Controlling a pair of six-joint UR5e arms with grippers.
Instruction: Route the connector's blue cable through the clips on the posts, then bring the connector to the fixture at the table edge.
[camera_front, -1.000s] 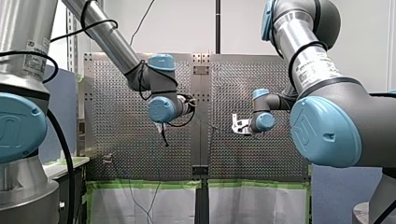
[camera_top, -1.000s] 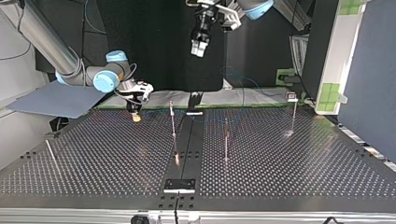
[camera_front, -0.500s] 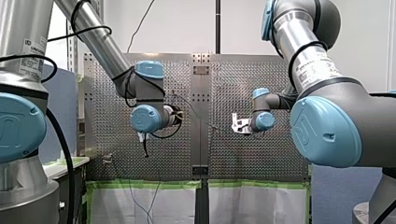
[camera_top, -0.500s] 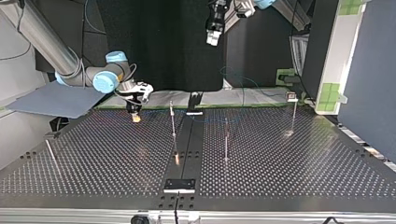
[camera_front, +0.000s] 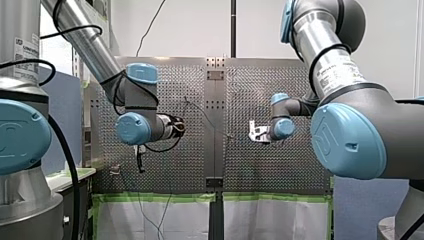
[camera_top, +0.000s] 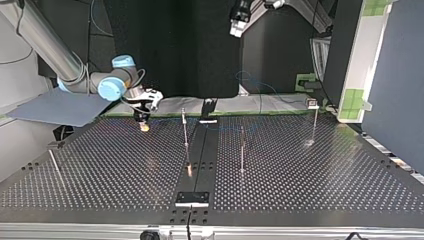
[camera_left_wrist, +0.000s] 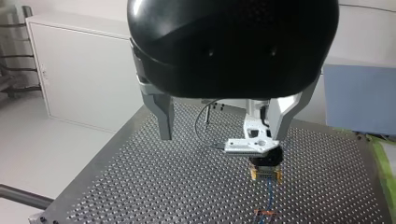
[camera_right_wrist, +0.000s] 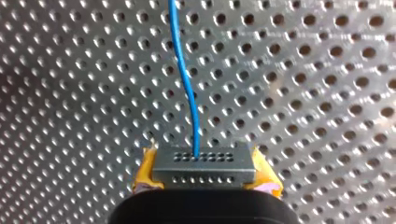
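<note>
- While my right end effector (camera_top: 144, 125) clamps it between yellow pads (camera_right_wrist: 145, 173), the connector (camera_right_wrist: 204, 164), a dark block with rows of small holes, hangs close over the perforated worktop (camera_top: 325, 180) at the top view's far left. Whether it touches the surface cannot be told.
- Blue cable (camera_right_wrist: 196, 135) leaves the middle of the connector's face and runs ahead of the end effector over the holes, curving slightly.
- Seen from across the worktop, a post (camera_top: 185, 131) stands just beside the dark centre strip. A second post (camera_top: 242, 150) stands on the strip's other side, and a third post (camera_top: 314, 122) well to the right near the far edge. The right end effector is to the left of all three.
- A small plate (camera_top: 192, 198) sits at the strip's near end.
- My left end effector (camera_left_wrist: 219, 135) hangs high above the worktop, its metal fingers (camera_left_wrist: 163, 116) spread wide apart with nothing held between them. Its wrist camera looks down past them onto the right end effector and the connector.
</note>
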